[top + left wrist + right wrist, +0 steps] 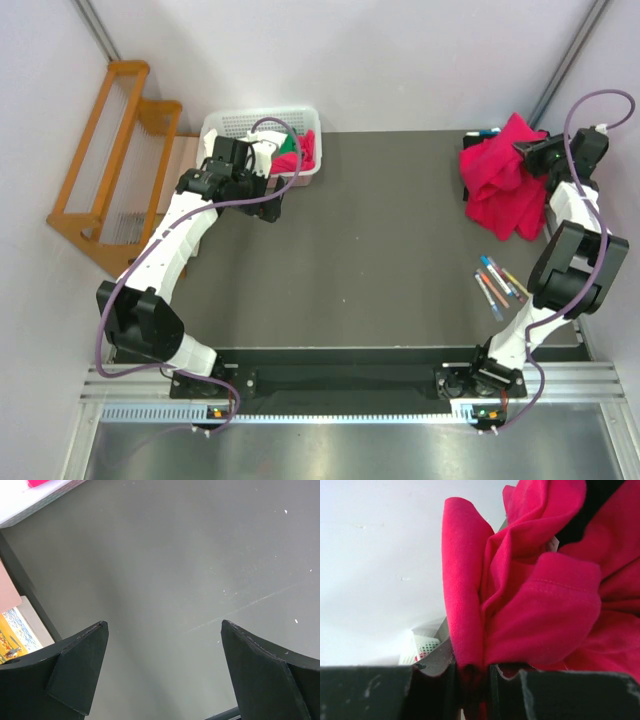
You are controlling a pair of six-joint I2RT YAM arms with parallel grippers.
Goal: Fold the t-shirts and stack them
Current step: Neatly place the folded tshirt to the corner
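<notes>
**While right gripper pinched red cloth, left gripper hung agape by basket**

Top view: as seen from above, the heap of red t-shirts (497, 185) lay crumpled at the table's (380, 230) far right corner. The right gripper (524, 150) was pushed into the heap's upper edge. Another red t-shirt (308, 150) sat in the white basket (225, 125) at the far left, beside a green cloth (290, 146). The left gripper (270, 205) hung just in front of the basket. Loose pens (498, 285) lay near the right arm. A wooden rack (105, 150) stood off the table's left side.

Left wrist: the left gripper (162, 627) had its fingers (80, 665) spread wide over bare table (200, 555), nothing between them. The basket's edge (30, 505) showed at upper left.

Right wrist: the right gripper (472, 672) was clenched on a fold of the heap of red t-shirts (540, 615), cloth bunching above its fingers (380, 690).
</notes>
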